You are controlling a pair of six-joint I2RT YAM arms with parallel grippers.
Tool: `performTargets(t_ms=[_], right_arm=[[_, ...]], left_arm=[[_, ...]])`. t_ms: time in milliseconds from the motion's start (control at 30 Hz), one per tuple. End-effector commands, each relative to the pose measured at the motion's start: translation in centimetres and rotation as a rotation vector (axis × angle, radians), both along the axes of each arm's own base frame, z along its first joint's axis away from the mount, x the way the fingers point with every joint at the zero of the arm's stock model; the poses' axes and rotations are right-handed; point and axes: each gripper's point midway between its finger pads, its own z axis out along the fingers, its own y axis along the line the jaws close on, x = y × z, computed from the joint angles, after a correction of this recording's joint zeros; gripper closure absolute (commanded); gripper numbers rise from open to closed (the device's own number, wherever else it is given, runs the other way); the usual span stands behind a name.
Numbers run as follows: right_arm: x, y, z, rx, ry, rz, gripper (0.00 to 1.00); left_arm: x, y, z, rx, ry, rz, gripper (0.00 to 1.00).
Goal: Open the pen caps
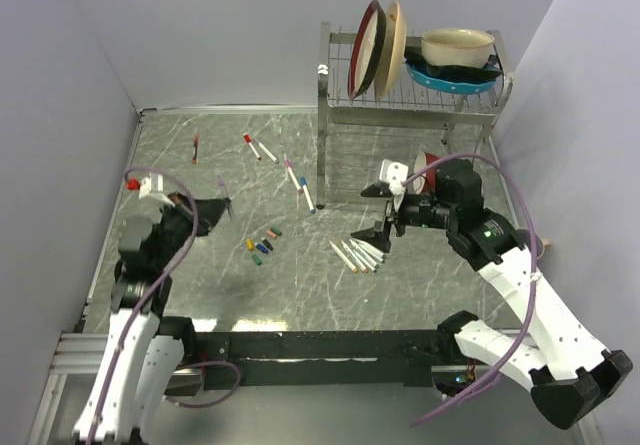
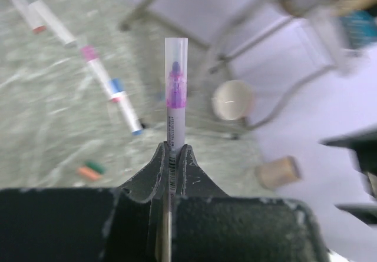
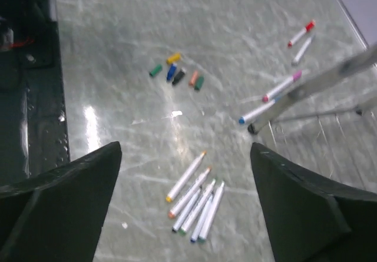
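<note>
- The left end effector [image 2: 172,150] is clamped shut on a white marker pen [image 2: 174,120]. In the left wrist view the pen stands straight up between the fingers.
- The held pen's far end shows purple-pink under a pale sleeve. I cannot tell whether that is a cap.
- In the top view this end effector hangs above the surface [image 1: 200,295] at the left middle of the frame.
- The right end effector [image 3: 185,149] is spread wide with nothing between its fingers.
- Below it, at lower centre of the right wrist view, a bundle of uncapped pens [image 3: 186,176] lies side by side.
- The loose pen caps [image 3: 171,72] lie clustered together on the surface at upper centre of that view, in green, yellow, blue, orange and a dark colour.
- Capped pens [image 1: 292,173] lie scattered further back, with red, pink and blue ends.
- A dish rack [image 1: 410,113] with plates and bowls stands at the upper right.
</note>
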Motion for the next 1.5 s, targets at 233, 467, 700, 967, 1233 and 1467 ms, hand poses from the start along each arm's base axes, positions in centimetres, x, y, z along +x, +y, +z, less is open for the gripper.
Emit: performTargets(t_ms=[233,467,700,967,1233,1467], right_arm=[[-2.8,1.5,0.2,0.157,0.214,0.122,0.00],[-3.9,2.0,-0.3,0.314,0.346,0.166,0.07],[-2.8,0.6,-2.8,0.342,0.451,0.113,0.00],[-3.6,-0.1,-3.8,0.300,0.406,0.187,0.00],[-3.3,-0.1,-4.6,0.326,0.467,0.141,0.00],[-2.7,0.4,-5.0,0.360,0.515,0.098,0.00]], left_arm=[[-7.7,-2.8,4.6,-0.216,-0.203,-0.167,0.99],[-8.3,-3.8,4.6,-0.283,-0.242,-0.248,0.99],[-8.4,-7.4,3.5,-0.321,-0.240,-0.367,0.99],[-8.2,-13.6,3.1,-0.230,-0.192,-0.374,0.99],[-7.5,-15.2,4.2,-0.363,-0.207,-0.320,0.99],[-7.3,-16.5,3.3,-0.454,-0.153,-0.257,0.99]])
